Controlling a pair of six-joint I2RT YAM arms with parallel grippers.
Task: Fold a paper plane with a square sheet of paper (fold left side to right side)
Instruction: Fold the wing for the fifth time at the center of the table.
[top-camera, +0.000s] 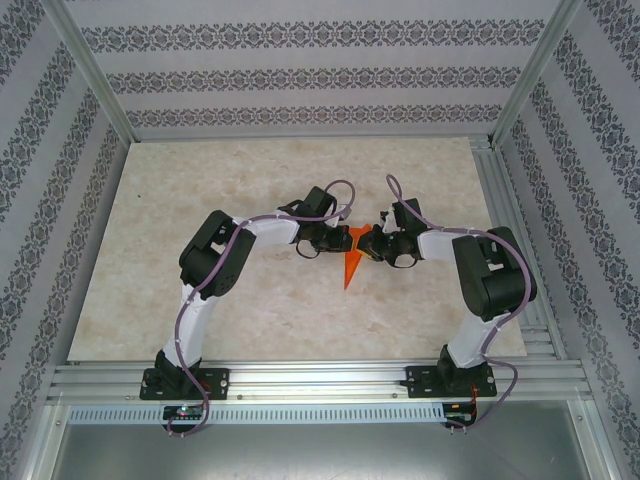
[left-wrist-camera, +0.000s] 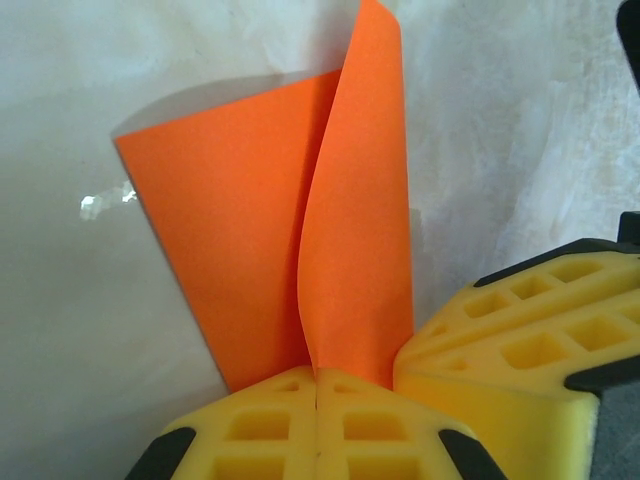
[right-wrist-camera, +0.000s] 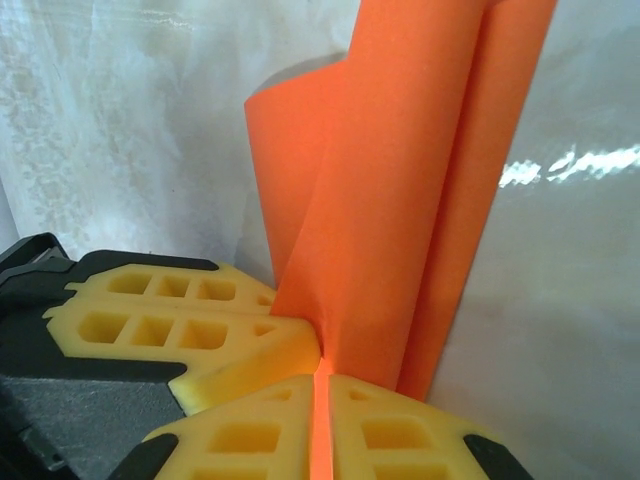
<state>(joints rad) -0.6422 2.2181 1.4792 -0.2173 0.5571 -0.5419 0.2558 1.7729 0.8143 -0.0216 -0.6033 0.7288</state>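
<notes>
The square sheet of paper (top-camera: 348, 268) is bright orange and folded into a narrow wedge pointing toward the near edge, at the table's middle. In the left wrist view one layer (left-wrist-camera: 235, 240) lies flat while a flap (left-wrist-camera: 360, 220) stands up and curls. My left gripper (left-wrist-camera: 317, 375) is shut, and the flap's lower edge runs into the seam between its yellow pads. My right gripper (right-wrist-camera: 322, 385) is slightly open around the same paper (right-wrist-camera: 400, 200), with orange showing between its pads. The two grippers touch tip to tip, left (top-camera: 338, 240) and right (top-camera: 364, 246).
The beige marble-patterned table (top-camera: 156, 254) lies open around the paper. Aluminium frame rails (top-camera: 320, 380) run along the near edge by the arm bases. Patterned walls (top-camera: 300, 80) enclose the back and both sides.
</notes>
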